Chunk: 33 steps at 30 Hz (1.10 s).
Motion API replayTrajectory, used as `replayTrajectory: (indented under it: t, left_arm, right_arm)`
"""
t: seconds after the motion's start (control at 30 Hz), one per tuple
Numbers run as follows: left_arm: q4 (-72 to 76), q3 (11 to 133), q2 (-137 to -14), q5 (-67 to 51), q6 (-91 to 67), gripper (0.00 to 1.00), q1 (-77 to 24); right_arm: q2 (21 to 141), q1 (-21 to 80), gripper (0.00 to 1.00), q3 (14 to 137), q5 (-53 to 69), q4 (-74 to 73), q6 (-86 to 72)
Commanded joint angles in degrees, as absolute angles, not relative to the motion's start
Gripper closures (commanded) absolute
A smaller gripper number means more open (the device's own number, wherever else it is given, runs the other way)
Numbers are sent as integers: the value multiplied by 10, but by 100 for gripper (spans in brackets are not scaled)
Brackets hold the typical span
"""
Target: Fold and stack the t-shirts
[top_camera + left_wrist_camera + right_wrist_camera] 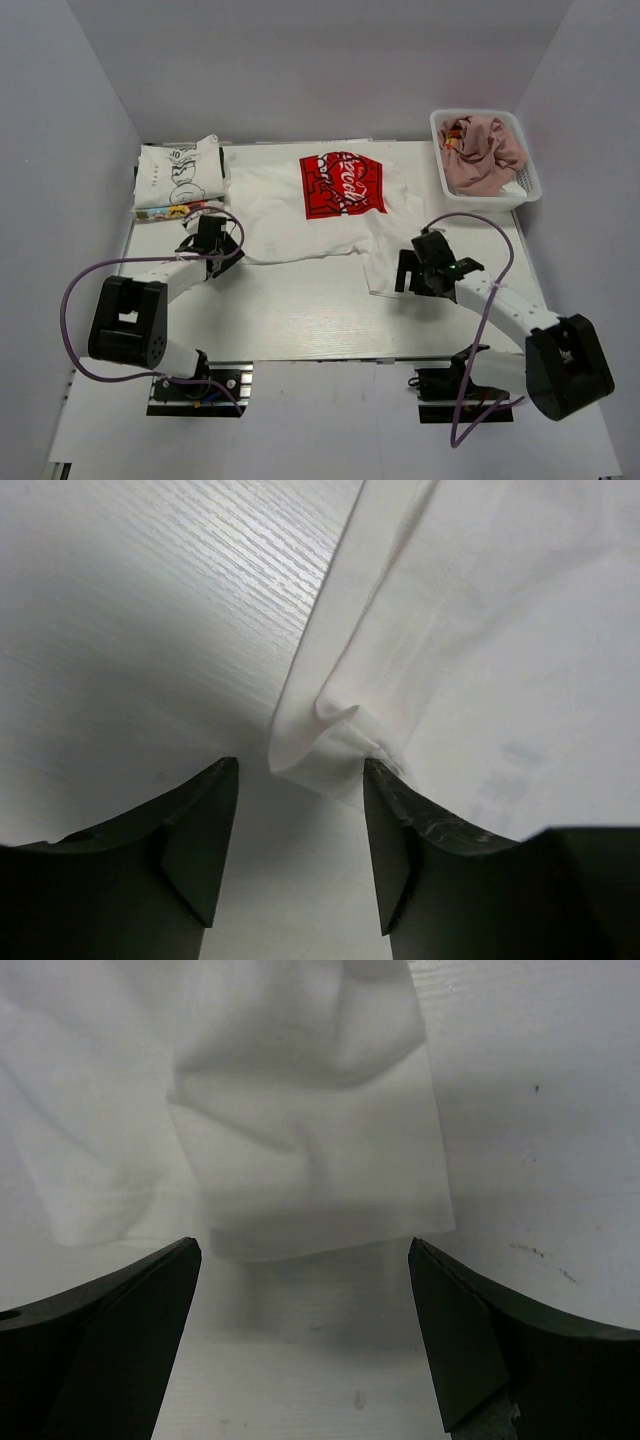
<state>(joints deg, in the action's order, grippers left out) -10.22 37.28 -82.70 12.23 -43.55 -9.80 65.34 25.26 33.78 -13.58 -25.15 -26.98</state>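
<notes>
— How is the left gripper point(300, 770) set?
— Its jaws are seen partly apart, neither wide nor shut. The near left corner of the white shirt with the red print point(340, 185) is lodged between them. It is touched by one finger point(400, 820) but not yet pinched.
— And the right gripper point(305, 1250)?
— It is held wide, with nothing in it. A flap of the same shirt is found just beyond its fingertips, on the far side, within the span of the jaws.
— Which way is that shirt laid?
— It is spread flat on the table point(300, 310). Its longer run is judged to go left to right, so each near end is served by the arm on its own side. The left arm is judged nearer to a grip.
— Where are the others kept?
— A shirt with a black drawing point(180, 175) is folded at the far left. A pink shirt point(485, 150) is bunched in the basket point(530, 190) at the far right.
</notes>
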Motion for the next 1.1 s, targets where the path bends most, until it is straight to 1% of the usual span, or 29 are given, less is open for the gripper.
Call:
replayTrajectory:
  t: [0.0,0.03,0.07,0.1,0.13,0.17,0.2,0.3,0.33,0.4,0.47,0.5,0.57,0.6,0.63,0.7,0.8,0.83,0.87,0.93,1.0,1.07]
  left_arm:
    - [-104,359,-822,98,-422,38,-97]
    - [-104,364,-827,98,-422,43,-97]
    - [-104,364,-827,90,-422,56,-97]
    - [-104,364,-827,84,-415,64,-97]
    - [-104,364,-832,74,-415,73,-97]
    - [-98,364,-832,66,-415,84,-97]
    - [-98,364,-832,60,-415,100,-97]
    - [-98,359,-832,47,-410,100,-97]
    - [-104,359,-825,47,-410,100,-97]
    - [-114,366,-798,47,-410,100,-97]
    - [-129,392,-774,47,-403,100,-97]
    - [-137,404,-746,54,-403,100,-97]
    - [-143,448,-716,54,-394,100,-97]
    - [-143,464,-701,54,-385,100,-102]
    - [-149,481,-686,60,-385,100,-102]
    - [-143,554,-645,72,-372,100,-102]
    - [-143,616,-607,88,-356,100,-102]
    - [-160,659,-599,88,-356,100,-102]
    - [-160,678,-592,93,-340,100,-102]
    - [-171,732,-570,93,-335,100,-102]
    - [-171,759,-550,100,-318,100,-102]
    - [-171,801,-527,100,-308,100,-102]
  right_arm:
    - [708,258,10,339,-156,-168,-266]
    - [720,258,10,340,-155,-166,-266]
    - [733,258,10,345,-158,-166,-268]
    - [758,258,10,352,-157,-166,-270]
    - [764,258,12,352,-158,-168,-279]
    - [769,258,14,348,-161,-166,-286]
    - [777,255,18,343,-154,-161,-287]
    - [785,257,61,335,-146,-156,-292]
    - [783,258,83,333,-143,-153,-291]
    - [774,258,98,340,-142,-140,-277]
    - [748,256,100,355,-173,-147,-267]
    - [738,255,100,397,-180,-152,-263]
    - [697,256,100,431,-206,-170,-251]
    - [687,255,100,471,-222,-172,-244]
    - [652,256,100,510,-239,-164,-243]
    - [616,255,100,580,-266,-159,-225]
    - [574,254,100,641,-288,-124,-187]
    - [568,255,100,661,-307,-126,-182]
    - [553,255,100,719,-311,-127,-167]
    - [548,256,100,769,-294,-112,-134]
    - [541,257,100,817,-282,-105,-88]
    - [539,256,100,895,-257,-108,-61]
